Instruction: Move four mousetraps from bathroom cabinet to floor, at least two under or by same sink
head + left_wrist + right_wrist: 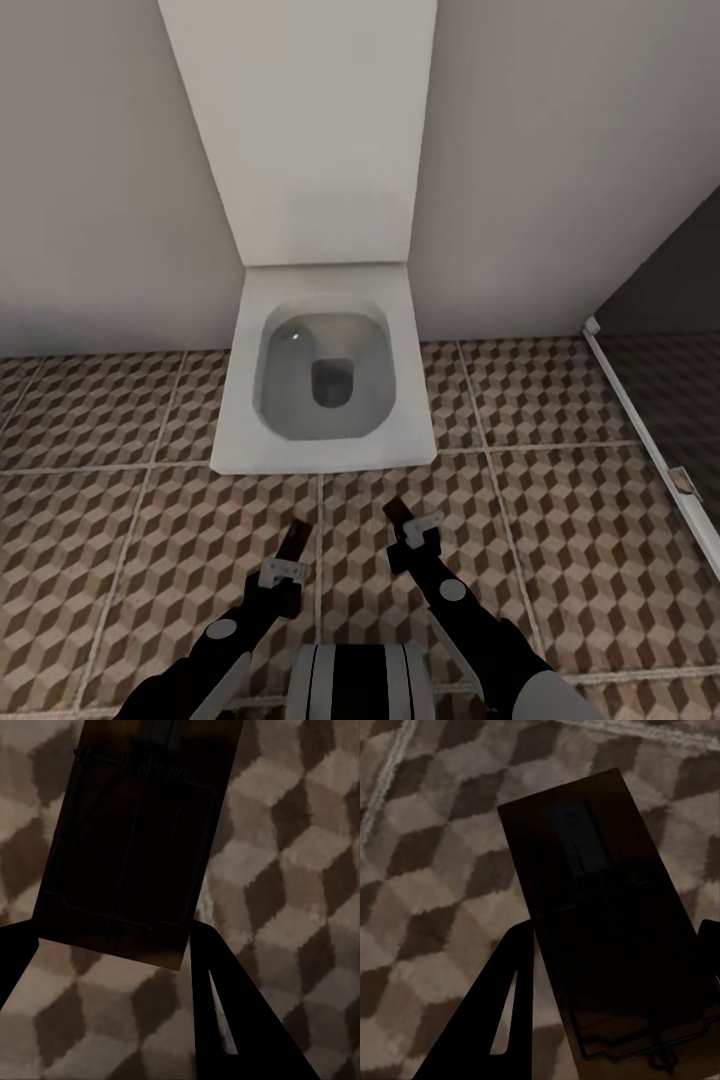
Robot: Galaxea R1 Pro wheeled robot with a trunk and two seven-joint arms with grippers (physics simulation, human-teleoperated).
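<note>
On the bathroom floor of square tiles printed with brown, beige and white cubes [120, 520], a white square-bowled toilet [325, 400] stands against the pale wall, its tall white lid [305, 120] raised behind the bowl. Just in front of the toilet and to its left, the left gripper [290, 555] hangs above the tiles with its dark fingers [247, 1020] clenched on a flat dark rectangular mousetrap [135, 847], which the left wrist view shows in shadow, faint wire outlines on its face, the cube tiles behind it. In front of the toilet and slightly to its right, the right gripper [408, 530] likewise grasps a second flat dark mousetrap [600, 922], held between its fingers [502, 1012] over the same patterned tiles. Well to the right of the toilet, a white floor rail [650, 440] borders a darker grey section of floor [670, 390].
</note>
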